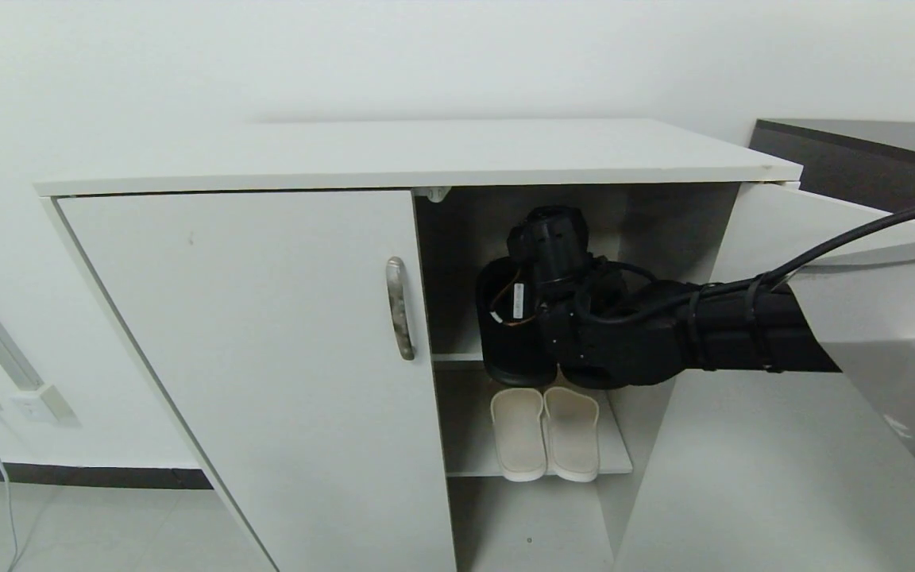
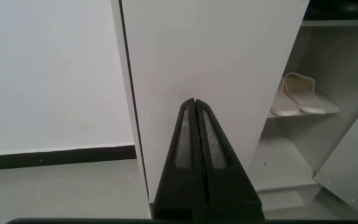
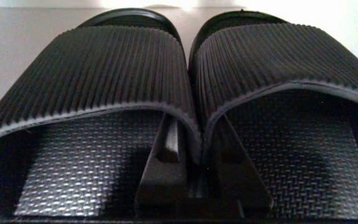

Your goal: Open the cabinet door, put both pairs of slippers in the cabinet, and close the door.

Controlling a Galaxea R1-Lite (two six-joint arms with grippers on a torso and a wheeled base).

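The right pincer [image 3: 196,149] grasps the black slippers [image 3: 117,74] by their touching inner walls, long axes toward twelve o'clock into the cabinet [image 1: 426,155], at the upper shelf [image 1: 457,357]. The white slippers [image 1: 545,433] lie at six o'clock below. The left pincer [image 2: 194,143] is clenched empty, outside.

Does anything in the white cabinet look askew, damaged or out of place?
Nothing looks damaged. The black ribbed slippers are about level at the upper shelf, pinched together by the right gripper. The cream slippers lie side by side on the lower shelf.
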